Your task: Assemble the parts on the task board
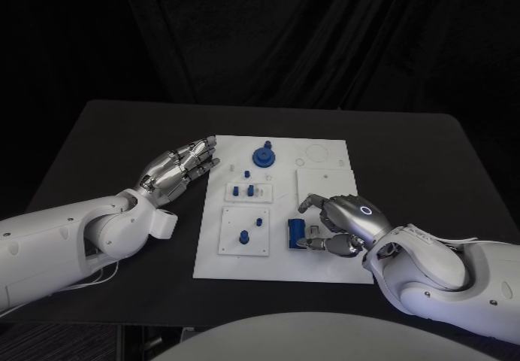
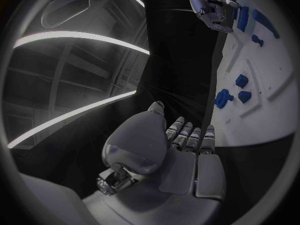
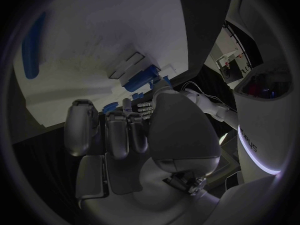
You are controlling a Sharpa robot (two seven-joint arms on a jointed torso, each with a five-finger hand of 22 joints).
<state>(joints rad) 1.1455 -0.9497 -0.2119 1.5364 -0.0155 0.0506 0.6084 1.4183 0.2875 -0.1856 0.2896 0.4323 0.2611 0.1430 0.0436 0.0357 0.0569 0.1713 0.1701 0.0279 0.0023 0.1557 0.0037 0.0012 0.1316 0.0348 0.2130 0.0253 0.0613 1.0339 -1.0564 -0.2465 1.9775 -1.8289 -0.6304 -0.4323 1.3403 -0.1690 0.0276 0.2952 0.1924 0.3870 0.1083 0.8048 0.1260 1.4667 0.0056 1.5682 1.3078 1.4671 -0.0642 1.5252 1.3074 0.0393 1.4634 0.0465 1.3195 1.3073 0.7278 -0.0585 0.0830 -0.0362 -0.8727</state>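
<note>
Right hand [image 1: 343, 222] is held up over the board [image 1: 325, 267] at its near right part, fingers part open and reaching toward the blue block [image 1: 294, 232], which lies flat on the board with its long axis running away from me. Fingertips are close to it and it's not a real pinch, but I can't tell if there's any contact; the block isn't lifted. My wrist view shows the fingers [image 3: 119, 135] bunched together over the board, with a blue strip at the rim that may be the block. Left hand [image 1: 176, 172] hangs just off the board's left edge, fingers straight and side by side, holding nothing. Other parts: the gear-like disc [image 1: 264, 156] at the far middle, small pegs [image 1: 252, 190] on the upper plate, two pegs [image 1: 245, 238] on the lower plate. Handling guess: the block looks like rigid plastic, light, smooth-sided, so likely a bit slippery against metal fingertips. It shouldn't crush or bend; dropping it would probably only knock it out of position. Best hold, I think, is across the two long flat sides at mid-length, thumb opposed to the fingers, so it doesn't pivot when it comes up. Gripping near an end would let it swing. The pegs are small and need a fingertip pinch; the disc I'd take by its rim. The board sits on the table [image 1: 119, 135] and might slide if I push sideways.
</note>
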